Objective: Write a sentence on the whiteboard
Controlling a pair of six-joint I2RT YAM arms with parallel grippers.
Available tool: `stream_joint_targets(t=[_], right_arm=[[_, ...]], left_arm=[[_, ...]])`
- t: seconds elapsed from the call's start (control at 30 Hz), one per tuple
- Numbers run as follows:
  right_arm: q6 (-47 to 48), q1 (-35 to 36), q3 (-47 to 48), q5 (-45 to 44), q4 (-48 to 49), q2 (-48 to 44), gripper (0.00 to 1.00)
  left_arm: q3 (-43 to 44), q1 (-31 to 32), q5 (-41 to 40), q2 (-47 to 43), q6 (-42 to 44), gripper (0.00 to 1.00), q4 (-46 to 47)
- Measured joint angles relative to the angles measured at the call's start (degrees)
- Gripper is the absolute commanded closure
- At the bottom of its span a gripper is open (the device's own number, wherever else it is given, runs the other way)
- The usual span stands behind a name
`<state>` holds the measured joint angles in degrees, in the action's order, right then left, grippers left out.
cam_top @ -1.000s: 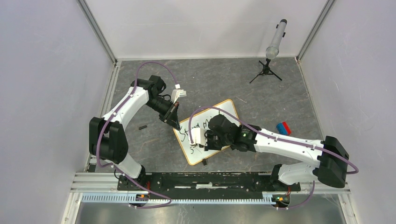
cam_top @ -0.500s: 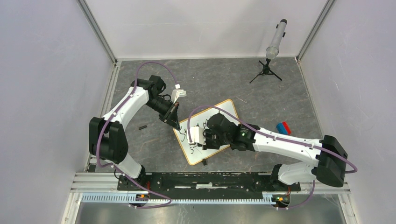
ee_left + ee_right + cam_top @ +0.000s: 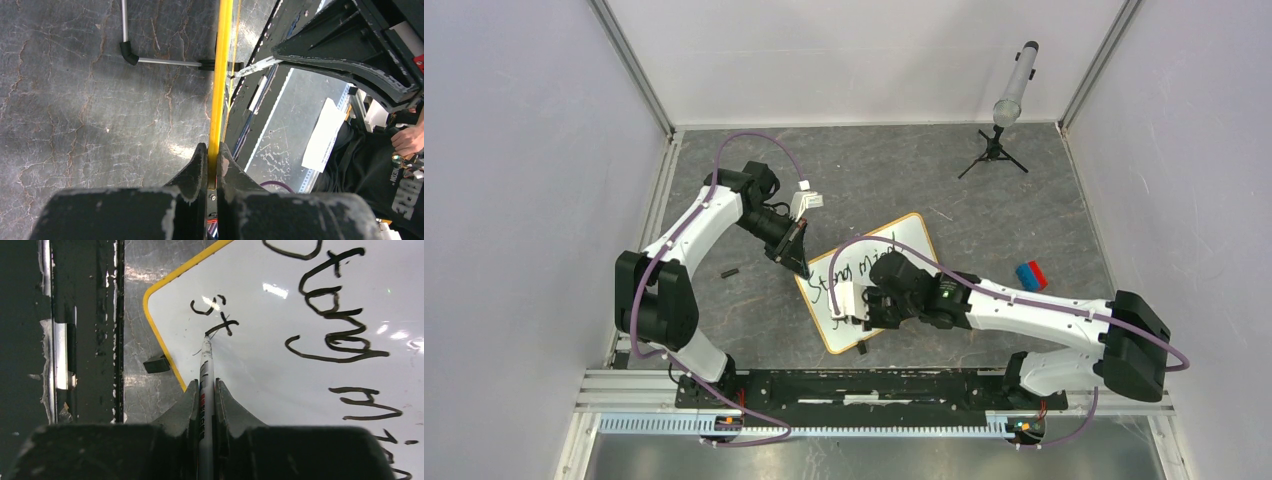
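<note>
The whiteboard [image 3: 902, 250], white with an orange-tan frame, lies tilted on the grey floor mat with black handwriting on it. My left gripper [image 3: 801, 266] is shut on the board's left edge; in the left wrist view the yellow frame edge [image 3: 220, 75] runs up from between the fingers. My right gripper [image 3: 852, 314] is shut on a white marker [image 3: 206, 365] whose tip touches the board [image 3: 280, 380] at small letters near its near corner. A black foot [image 3: 156, 364] sticks out by that corner.
A small tripod with a grey cylinder [image 3: 1014, 92] stands at the back right. A blue and red block [image 3: 1030, 274] lies right of the board. A small black piece [image 3: 729, 271] lies left of it. The black rail [image 3: 864, 388] runs along the near edge.
My right gripper moved only slightly with the marker. The small marks by the board's near corner were already there. The left arm has not moved.
</note>
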<state>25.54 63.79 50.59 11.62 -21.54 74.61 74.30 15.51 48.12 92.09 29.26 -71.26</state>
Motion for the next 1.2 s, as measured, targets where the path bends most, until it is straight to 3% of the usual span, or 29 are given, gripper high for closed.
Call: stream_joint_targets(t=[1.2], right_arm=[[1.27, 0.09, 1.97, -4.79, -2.21, -1.01, 1.00]], left_arm=[[0.00, 0.00, 0.00, 0.00, 0.00, 0.98, -0.02]])
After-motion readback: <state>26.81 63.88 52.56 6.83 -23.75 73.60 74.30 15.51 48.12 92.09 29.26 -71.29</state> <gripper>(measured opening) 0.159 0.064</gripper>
